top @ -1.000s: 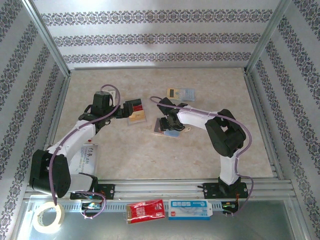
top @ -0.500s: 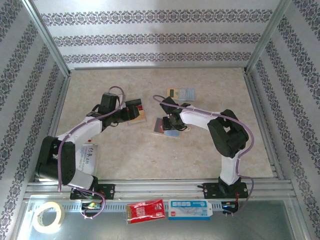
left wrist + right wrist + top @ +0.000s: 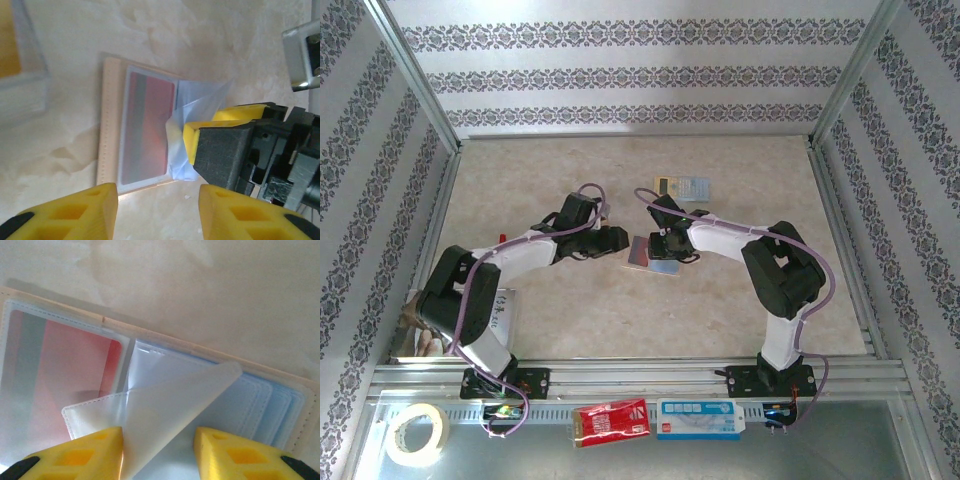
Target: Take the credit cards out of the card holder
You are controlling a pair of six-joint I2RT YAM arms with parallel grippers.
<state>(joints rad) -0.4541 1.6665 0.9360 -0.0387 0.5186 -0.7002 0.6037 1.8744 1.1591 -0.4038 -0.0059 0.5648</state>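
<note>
Left jaws spread, empty, card holder at their 12 o'clock; right jaws gape around a lifted sleeve (unpinched). Closing could crumple it, leaving the red credit card trapped.

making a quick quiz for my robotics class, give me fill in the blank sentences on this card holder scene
1. The card holder lies ___ on the table.
2. The card showing through its sleeve is mostly ___.
3. A lifted clear sleeve rises between the right claw's two ___ fingers.
4. Seen from above, the roll of tape sits in the near ___ corner.

Missing words: open; red; yellow; left
</note>
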